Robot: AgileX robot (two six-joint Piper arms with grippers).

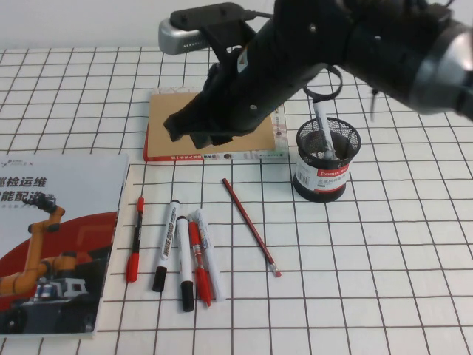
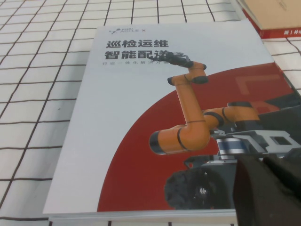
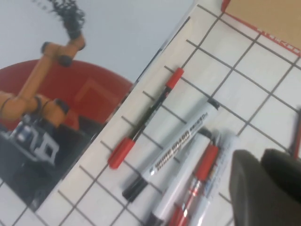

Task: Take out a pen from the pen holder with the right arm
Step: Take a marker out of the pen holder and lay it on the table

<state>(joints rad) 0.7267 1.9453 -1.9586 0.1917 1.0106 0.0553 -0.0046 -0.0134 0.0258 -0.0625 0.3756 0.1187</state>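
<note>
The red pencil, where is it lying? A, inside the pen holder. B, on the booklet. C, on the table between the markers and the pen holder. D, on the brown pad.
C: the red pencil lies on the table, markers on one side, pen holder on the other; the right end effector hangs above the markers, the left end effector above the booklet.

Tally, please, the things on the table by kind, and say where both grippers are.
Loose pens and markers: 5
Red pencil: 1
Pen holder: 1
Pen in holder: 1
Books: 2
Total: 10
Left gripper hovers over the robot booklet; right gripper over the brown book.
</note>
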